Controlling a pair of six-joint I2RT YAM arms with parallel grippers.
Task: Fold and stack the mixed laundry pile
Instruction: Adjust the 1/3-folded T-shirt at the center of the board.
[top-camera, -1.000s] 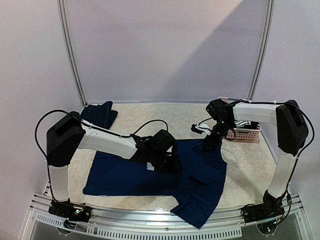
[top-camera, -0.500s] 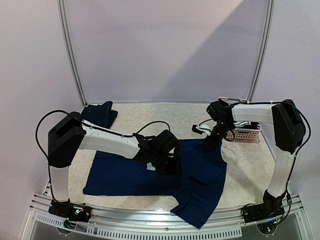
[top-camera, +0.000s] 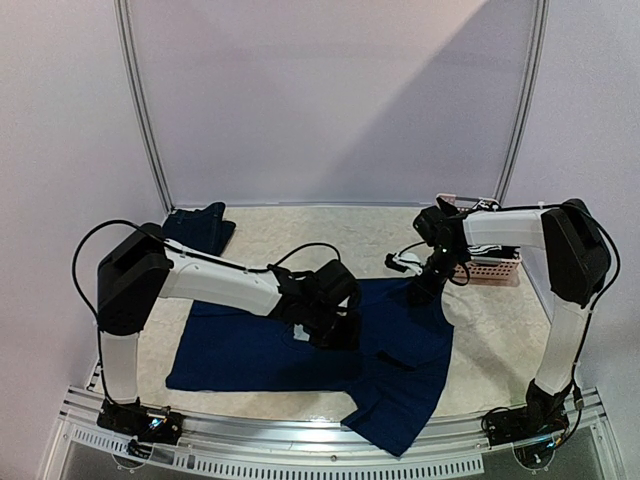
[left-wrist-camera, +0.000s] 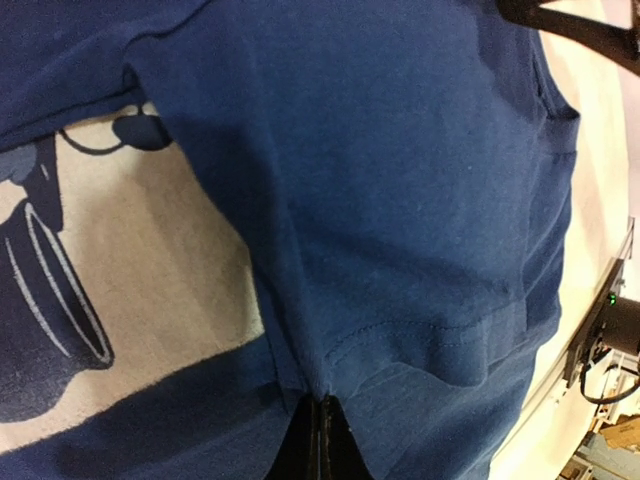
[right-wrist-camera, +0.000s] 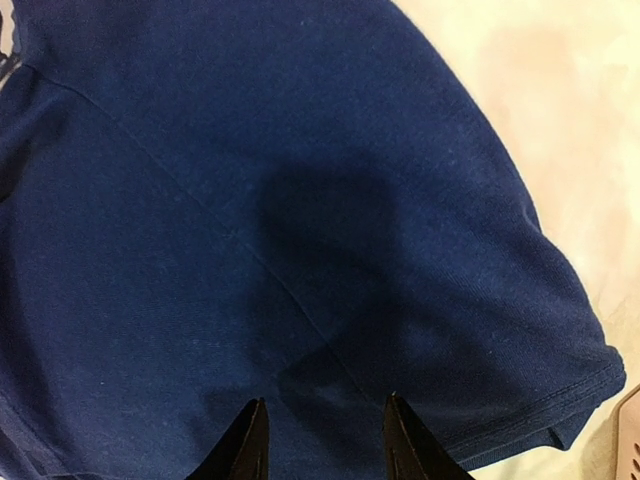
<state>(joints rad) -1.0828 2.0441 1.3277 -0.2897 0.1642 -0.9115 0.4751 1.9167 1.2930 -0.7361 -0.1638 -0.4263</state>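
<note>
The navy T-shirt (top-camera: 400, 370) lies spread over the near middle of the table (top-camera: 330, 230), one end reaching the front rail; the left gripper (left-wrist-camera: 321, 430) is pinched tight on a raised fold of it beside the pale print (left-wrist-camera: 150, 260) — cloth bunches at the fingertips; the right gripper (right-wrist-camera: 325, 435) sits low over the shirt's far right edge, fingers parted, nothing between them but the flat cloth below; the dark denim piece (top-camera: 197, 228) lies in the far left corner, well apart; the pink basket (top-camera: 490, 268) stands just beyond the right gripper.
</note>
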